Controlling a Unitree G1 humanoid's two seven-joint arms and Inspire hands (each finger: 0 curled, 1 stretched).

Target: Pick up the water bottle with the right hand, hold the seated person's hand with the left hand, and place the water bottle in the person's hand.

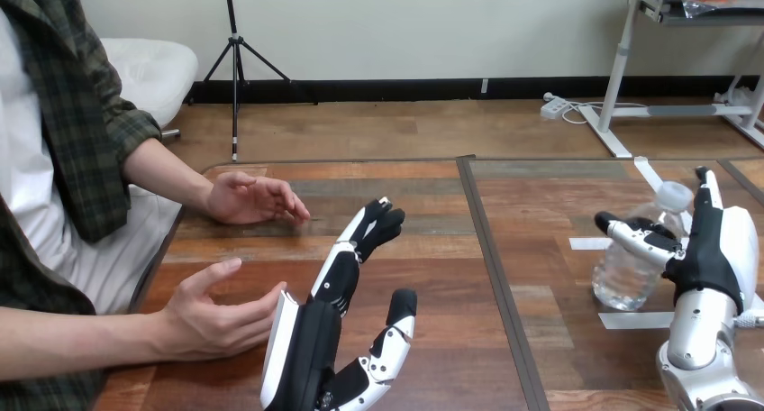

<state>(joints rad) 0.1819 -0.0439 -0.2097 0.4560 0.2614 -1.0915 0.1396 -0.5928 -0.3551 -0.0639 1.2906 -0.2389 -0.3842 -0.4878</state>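
Note:
A clear water bottle (631,267) leans toward my right hand on the table at the right. My right hand (716,249) is beside it on its right, fingers straight and thumb reaching across the bottle's front, not closed round it. My left hand (333,312) stretches forward near the table's middle left, fingers straight and open, holding nothing. The person's near hand (212,316) rests on the table just left of my left hand, close to its back, palm facing it. The person's far hand (252,197) hovers further back, apart from my hand.
White tape strips (635,319) mark the table round the bottle. A dark seam (491,267) runs down the table between my two hands. The person sits at the left edge.

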